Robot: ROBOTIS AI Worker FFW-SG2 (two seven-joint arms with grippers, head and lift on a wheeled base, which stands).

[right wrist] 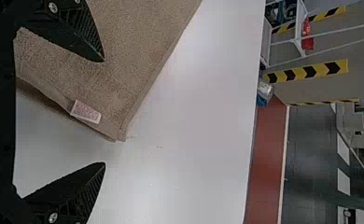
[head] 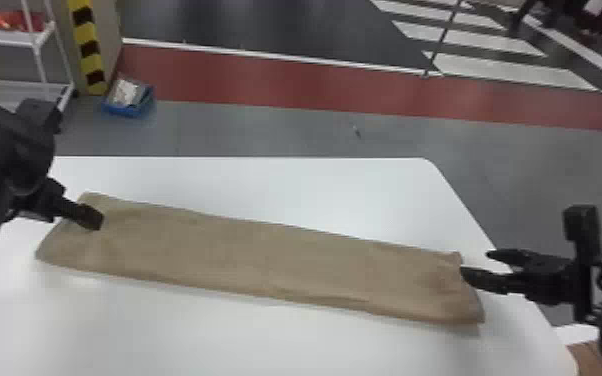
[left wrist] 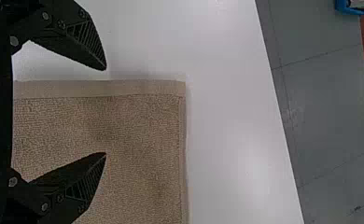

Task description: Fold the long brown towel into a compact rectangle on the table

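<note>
White table (head: 265,182), flat top, rounded far right corner. Carries long brown towel (head: 265,260), laid flat and slantwise: left end farther back, right end nearer. Spans most of the width. Straight hem along the left end, slight creases toward the right. Pale patterned label (right wrist: 86,112) at right end's edge, near a corner

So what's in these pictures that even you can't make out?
Underside of the towel, head view: hidden by its upper side.
Marks on the label, right wrist view: too small to read.
Contents of the blue bin, head view: too small.
Brown thing, head view: cut by the bottom edge.
</note>
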